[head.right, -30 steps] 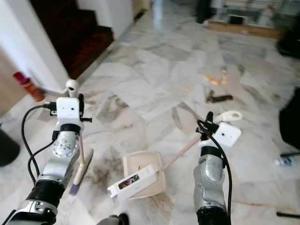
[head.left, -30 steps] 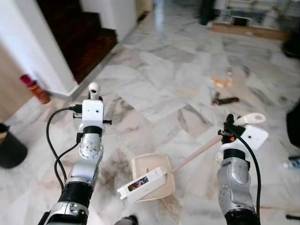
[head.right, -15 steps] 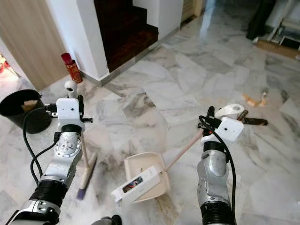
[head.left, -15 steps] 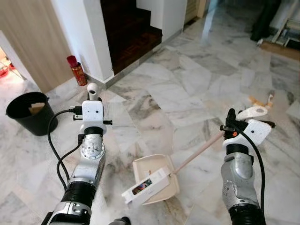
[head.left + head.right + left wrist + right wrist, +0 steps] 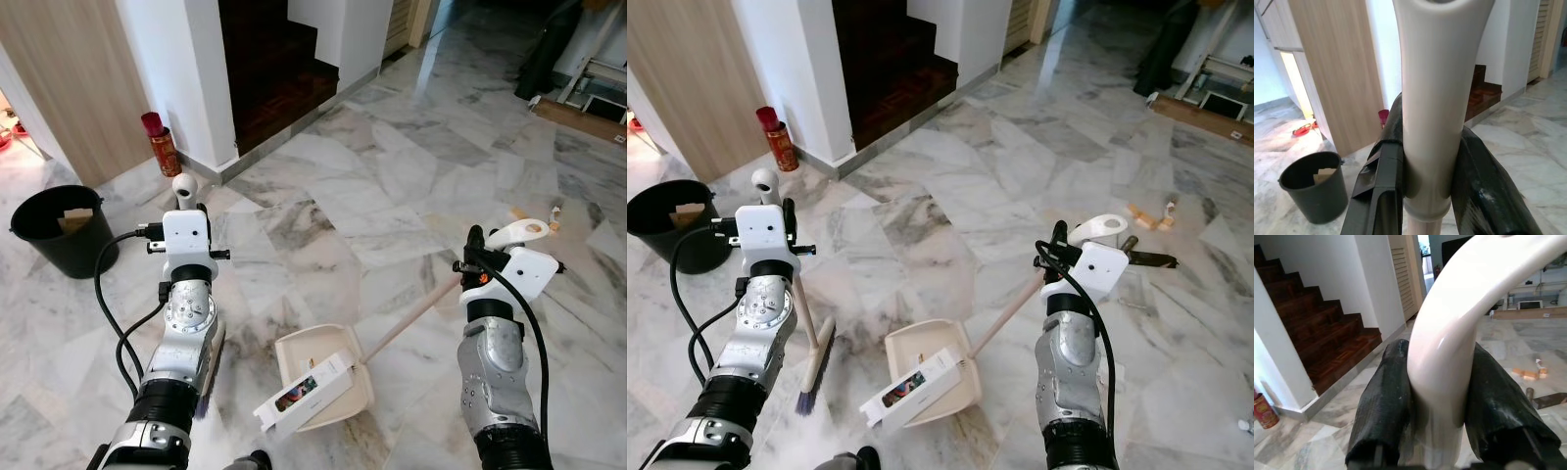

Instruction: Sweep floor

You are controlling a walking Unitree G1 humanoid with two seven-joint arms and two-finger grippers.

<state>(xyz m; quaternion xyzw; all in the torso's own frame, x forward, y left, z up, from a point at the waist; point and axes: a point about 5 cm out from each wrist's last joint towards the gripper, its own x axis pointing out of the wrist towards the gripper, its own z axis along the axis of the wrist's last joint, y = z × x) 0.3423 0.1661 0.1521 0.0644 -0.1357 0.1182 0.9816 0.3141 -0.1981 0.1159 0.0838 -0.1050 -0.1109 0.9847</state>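
The left gripper (image 5: 1427, 186) is closed around the broom (image 5: 809, 338) handle, the bristles on the floor beside the dustpan (image 5: 926, 367). The right gripper (image 5: 1437, 406) clamps the dustpan's long handle, which slants down toward the left. The debris (image 5: 1146, 217) lies well ahead, nearer the right arm.

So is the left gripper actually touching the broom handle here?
Touching. The left wrist view shows the left gripper with both jaws pressed against the white broom handle, no gap on either side.
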